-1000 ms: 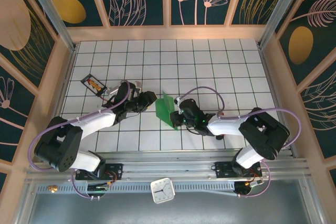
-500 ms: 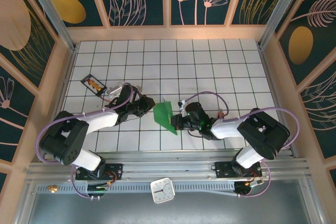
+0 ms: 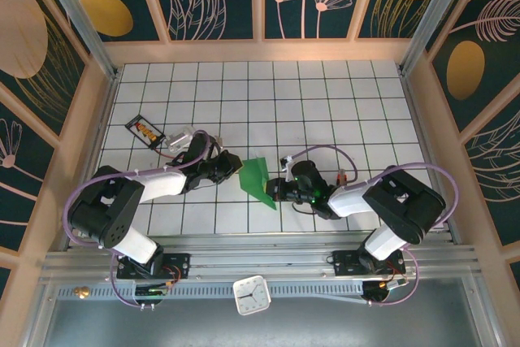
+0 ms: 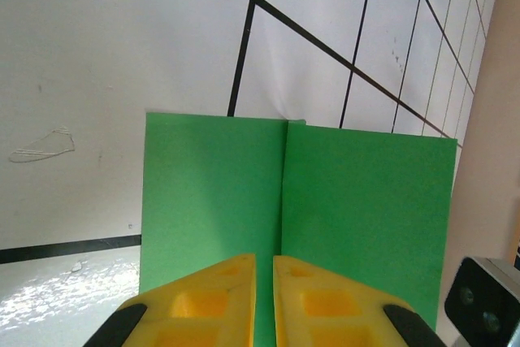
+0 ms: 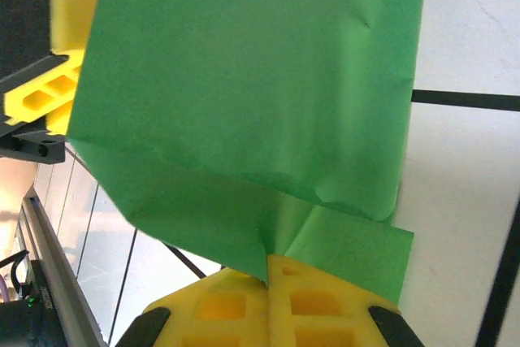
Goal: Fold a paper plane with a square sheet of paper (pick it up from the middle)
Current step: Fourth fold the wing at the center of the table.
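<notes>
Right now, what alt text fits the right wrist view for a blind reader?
The right gripper has its yellow jaws shut on the near edge of the square sheet of paper, which spreads creased across most of the frame. The left gripper sits at its upper-left edge; white gridded table shows at right.

The square sheet of paper (image 3: 257,178), bright green, centre-creased, stands raised and tilted.

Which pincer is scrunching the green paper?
The right pincer: the paper wrinkles where it pinches. At the left pincer it looks smooth.
</notes>
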Tool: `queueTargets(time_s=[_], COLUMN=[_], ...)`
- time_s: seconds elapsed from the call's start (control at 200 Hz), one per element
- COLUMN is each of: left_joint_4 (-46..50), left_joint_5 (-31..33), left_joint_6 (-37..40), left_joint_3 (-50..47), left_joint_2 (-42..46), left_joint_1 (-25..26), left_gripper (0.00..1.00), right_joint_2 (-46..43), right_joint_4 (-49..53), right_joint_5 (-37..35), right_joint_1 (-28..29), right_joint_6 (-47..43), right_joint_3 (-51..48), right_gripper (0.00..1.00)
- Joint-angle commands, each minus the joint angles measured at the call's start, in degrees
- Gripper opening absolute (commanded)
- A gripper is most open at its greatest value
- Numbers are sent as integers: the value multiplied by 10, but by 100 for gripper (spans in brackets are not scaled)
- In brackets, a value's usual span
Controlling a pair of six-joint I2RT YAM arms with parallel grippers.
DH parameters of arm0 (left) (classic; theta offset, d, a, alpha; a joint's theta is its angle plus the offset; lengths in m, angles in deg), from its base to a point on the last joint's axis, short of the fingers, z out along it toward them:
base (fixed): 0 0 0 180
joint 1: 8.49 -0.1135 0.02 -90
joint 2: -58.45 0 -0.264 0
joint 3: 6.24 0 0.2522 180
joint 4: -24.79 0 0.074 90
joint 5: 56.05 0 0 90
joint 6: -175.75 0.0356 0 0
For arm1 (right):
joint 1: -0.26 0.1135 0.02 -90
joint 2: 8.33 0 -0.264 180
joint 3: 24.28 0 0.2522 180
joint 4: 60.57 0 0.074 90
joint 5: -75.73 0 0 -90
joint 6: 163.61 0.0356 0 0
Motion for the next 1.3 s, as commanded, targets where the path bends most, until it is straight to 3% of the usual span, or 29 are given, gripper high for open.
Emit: queueTargets(time_s=[0.0,0.225,0.385,0.605,0.766,1.121,1.296], left_joint_4=[-19,6,30,-6,23,78,142], left_joint_5=[-17,-13,2,-81,-77,-127,-149], left_joint_6=[17,71,120,35,30,45,71], left_joint_3=[2,45,93,130,177,240,265], left_joint_2=[-12,-28,-41,-113,-146,-213,-226], left_joint_1=[3,4,3,3,-5,-13,-12], left_gripper=[16,24,37,48,55,58,50], right_joint_2=[13,9,-22,-34,-25,-23,-18], right_joint_4=[-33,-43,4,46,33,38,41], right_joint_5=[15,30,28,24,24,23,23], right_joint_1=[-6,-9,-13,-19,-20,-22,-24], right_joint_6=[15,-3,-50,-94,-94,-101,-105], right_joint_3=[-13,-23,-23,-15,-21,-19,-16], right_gripper=[0,0,0,0,0,0,0])
